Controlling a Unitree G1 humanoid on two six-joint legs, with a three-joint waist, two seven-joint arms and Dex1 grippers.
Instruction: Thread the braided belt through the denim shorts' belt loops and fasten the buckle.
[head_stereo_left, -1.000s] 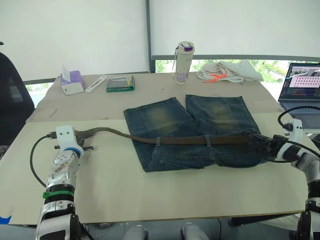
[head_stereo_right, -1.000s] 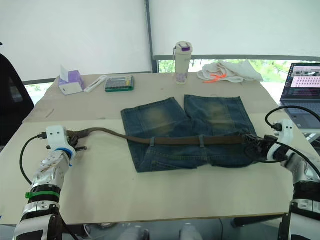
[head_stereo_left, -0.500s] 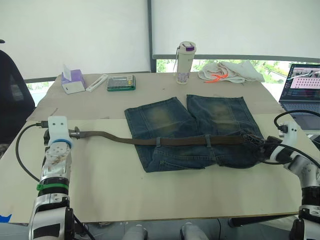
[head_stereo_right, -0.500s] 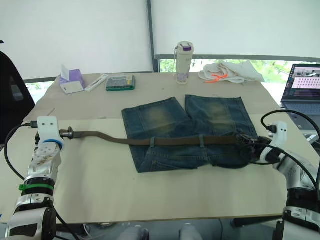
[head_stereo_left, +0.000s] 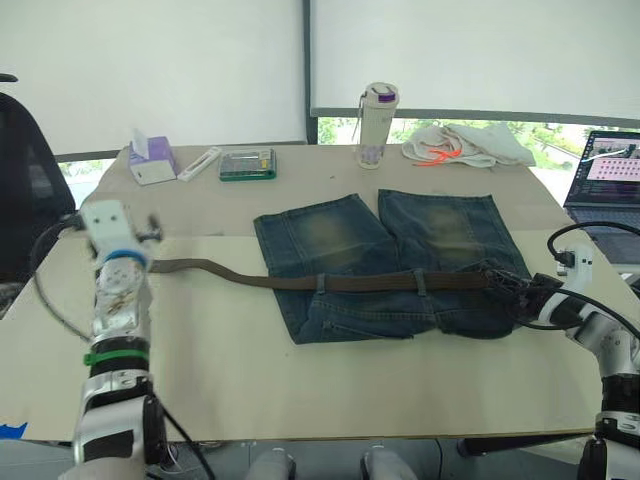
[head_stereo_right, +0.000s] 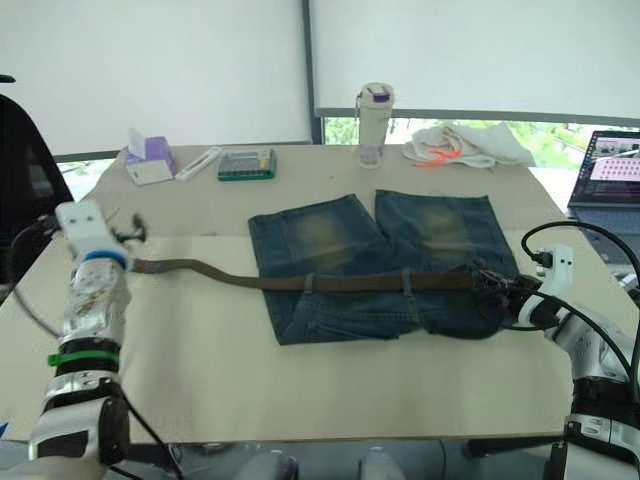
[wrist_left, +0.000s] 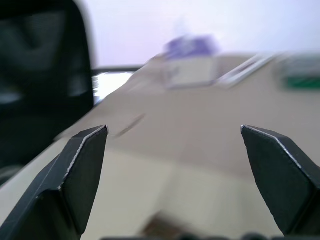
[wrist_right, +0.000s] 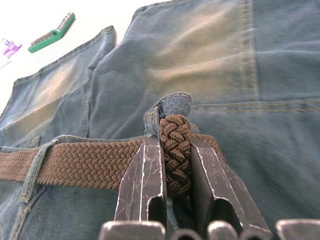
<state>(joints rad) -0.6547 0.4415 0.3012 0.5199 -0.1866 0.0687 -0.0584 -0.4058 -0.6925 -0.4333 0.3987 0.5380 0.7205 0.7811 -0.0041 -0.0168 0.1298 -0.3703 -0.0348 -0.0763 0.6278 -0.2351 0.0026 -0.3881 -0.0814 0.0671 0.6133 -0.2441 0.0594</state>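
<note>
Threading in hand: right gripper (wrist_right: 172, 165) jaws clench the braided belt (head_stereo_left: 360, 282) at a belt loop (wrist_right: 172, 107); left gripper (wrist_left: 175, 150) jaws spread, empty. Next, I judge, pull it through.

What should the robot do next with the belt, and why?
Probably pull a little further with the right gripper, which is shut on the braided belt end just past a belt loop. A long tail is lying off the denim shorts toward the open, raised left gripper.
</note>
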